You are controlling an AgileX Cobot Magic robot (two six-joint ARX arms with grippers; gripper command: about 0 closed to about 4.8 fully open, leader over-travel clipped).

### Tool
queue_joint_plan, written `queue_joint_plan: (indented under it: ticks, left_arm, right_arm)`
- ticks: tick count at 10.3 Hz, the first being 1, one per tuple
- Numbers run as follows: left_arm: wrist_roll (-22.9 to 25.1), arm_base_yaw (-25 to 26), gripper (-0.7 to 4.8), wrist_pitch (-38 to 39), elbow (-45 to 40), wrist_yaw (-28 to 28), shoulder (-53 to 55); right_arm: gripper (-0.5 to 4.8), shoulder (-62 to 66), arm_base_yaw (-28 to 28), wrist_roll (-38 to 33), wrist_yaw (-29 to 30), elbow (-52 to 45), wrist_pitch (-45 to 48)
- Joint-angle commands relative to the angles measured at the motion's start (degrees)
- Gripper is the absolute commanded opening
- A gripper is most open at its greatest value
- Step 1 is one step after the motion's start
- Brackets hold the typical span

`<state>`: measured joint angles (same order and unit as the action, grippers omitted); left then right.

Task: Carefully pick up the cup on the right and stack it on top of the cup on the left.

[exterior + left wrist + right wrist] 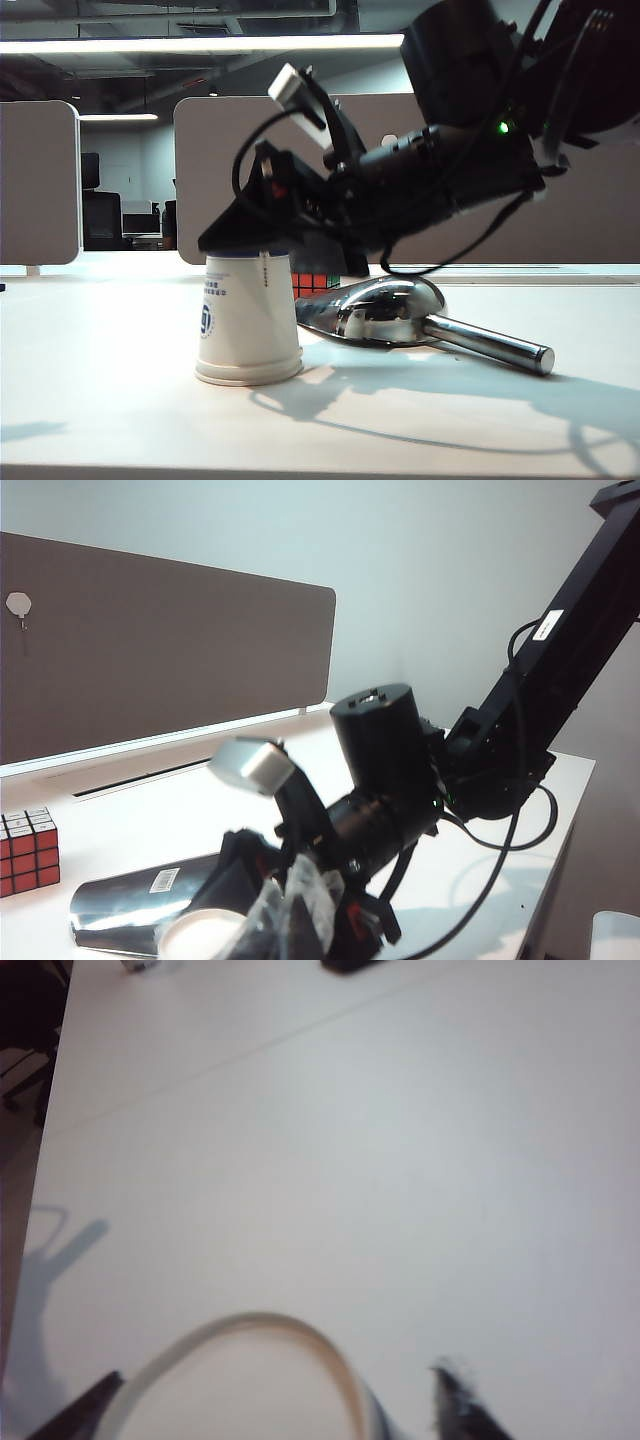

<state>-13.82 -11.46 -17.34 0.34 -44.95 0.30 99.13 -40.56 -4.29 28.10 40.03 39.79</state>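
An inverted white paper cup (248, 318) with a blue logo was seen standing on the white table (120, 400) in the exterior view, left of centre; whether it was a single cup or two cups already nested could not be told. The right gripper (262, 235), carried by the black right arm (470, 160) that reached in from the upper right, was positioned directly over the top of the cup, its dark fingers hiding the cup's upturned base. In the right wrist view the cup's rounded base (250, 1380) was seen between two dark fingertips (462, 1410), with a gap visible only on the right side, so the jaws were judged to be spread apart and not clamped on the cup. Just behind and to the right of the cup a shiny metal ladle (400, 312) was lying on the table, its handle pointing toward the right. A Rubik's cube (312, 284) was partly visible behind the cup and the ladle. In the left wrist view the right arm, the cube (27, 852) and the white top of the cup (200, 935) were shown. The left gripper itself was fully shut, with nothing held in its jaws.
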Motion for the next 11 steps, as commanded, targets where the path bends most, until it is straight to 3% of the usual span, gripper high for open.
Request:
queue_joint_plan:
  ticks: [1,8,10,11]
  left_arm:
    - [-0.15,-0.04,-0.05,-0.83,0.15,-0.31,0.02]
    - [-0.15,-0.04,-0.05,-0.81,0.15,-0.31,0.02]
    - [-0.15,-0.04,-0.05,-0.79,0.15,-0.28,0.02]
    - [-0.15,-0.04,-0.05,-0.79,0.15,-0.26,0.02]
  right_arm:
    - [4.15,-0.09,-0.04,-0.26,0.09,0.15,4.11]
    - [4.31,-0.68,0.57,-5.25,-0.72,0.37,20.57]
    - [4.31,-4.92,3.74,-4.09,-6.40,0.37,21.88]
    - [4.18,-11.26,10.64,-2.45,-11.17,0.37,19.61]
